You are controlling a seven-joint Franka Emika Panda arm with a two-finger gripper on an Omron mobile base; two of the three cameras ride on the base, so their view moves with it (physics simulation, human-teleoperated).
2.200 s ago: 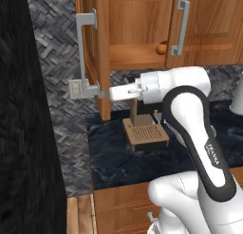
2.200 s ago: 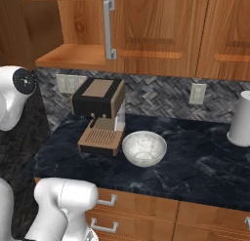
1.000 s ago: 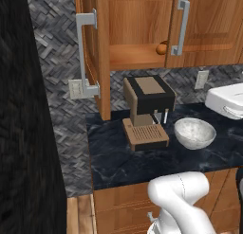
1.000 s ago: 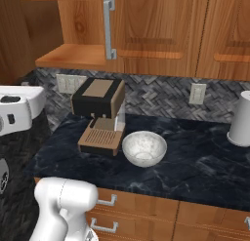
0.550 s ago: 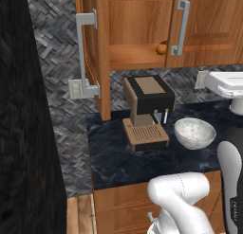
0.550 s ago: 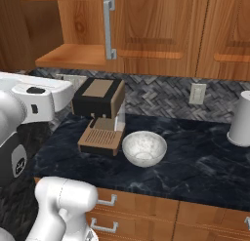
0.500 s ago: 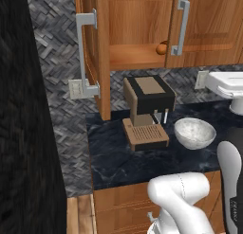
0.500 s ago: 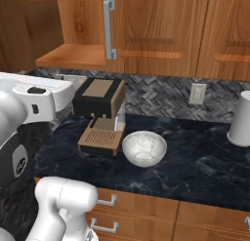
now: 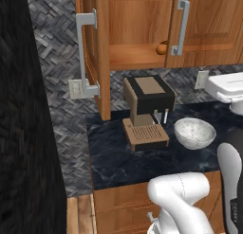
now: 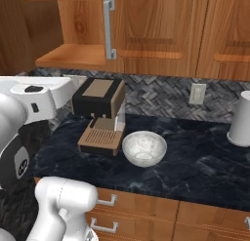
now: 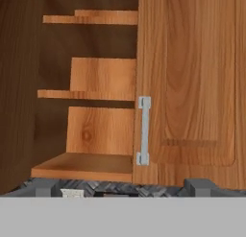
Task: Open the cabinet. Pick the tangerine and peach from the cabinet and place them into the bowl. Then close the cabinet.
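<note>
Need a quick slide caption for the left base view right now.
Left cabinet door swung open, tangerine on the shelf, bowl waiting beside the coffee machine.

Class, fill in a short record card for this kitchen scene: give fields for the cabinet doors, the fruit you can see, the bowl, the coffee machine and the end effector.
cabinet: left door swung open, right door shut
fruit seen: one small orange round fruit on the lower shelf, beside the shut door's handle; likely the tangerine
peach: not made out
bowl: on the dark counter, empty, right of the coffee machine
coffee machine: brown, standing below the open cabinet
end effector: open, holding nothing, facing the cabinet
</note>
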